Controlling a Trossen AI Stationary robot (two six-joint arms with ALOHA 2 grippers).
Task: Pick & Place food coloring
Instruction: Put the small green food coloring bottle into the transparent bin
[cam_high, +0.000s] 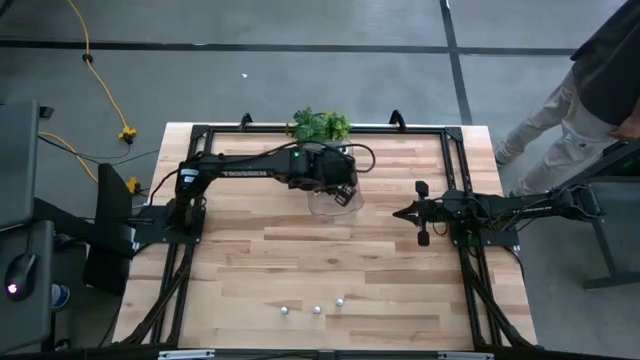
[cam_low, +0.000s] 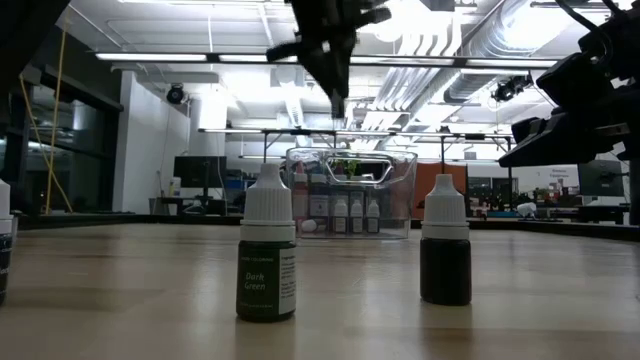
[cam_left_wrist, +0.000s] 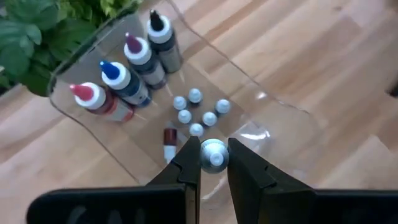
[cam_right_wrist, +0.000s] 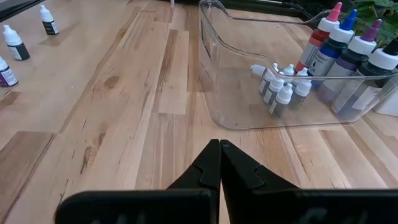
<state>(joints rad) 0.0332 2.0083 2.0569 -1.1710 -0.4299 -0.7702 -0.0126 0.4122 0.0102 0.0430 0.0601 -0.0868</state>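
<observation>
Left tool is above the clear tray by the plant, clamped on a small whitish-capped bottle. In the tray: four bigger bottles and small ones. Right tool hangs over the counter w/ fingers closed, nothing in them; three more small bottles stand near the counter's front edge.

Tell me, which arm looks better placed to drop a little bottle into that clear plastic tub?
The left. Its hand is above the clear plastic tub, closed on a small white-capped bottle. The right hand is shut and empty, off beside the tub.
</observation>
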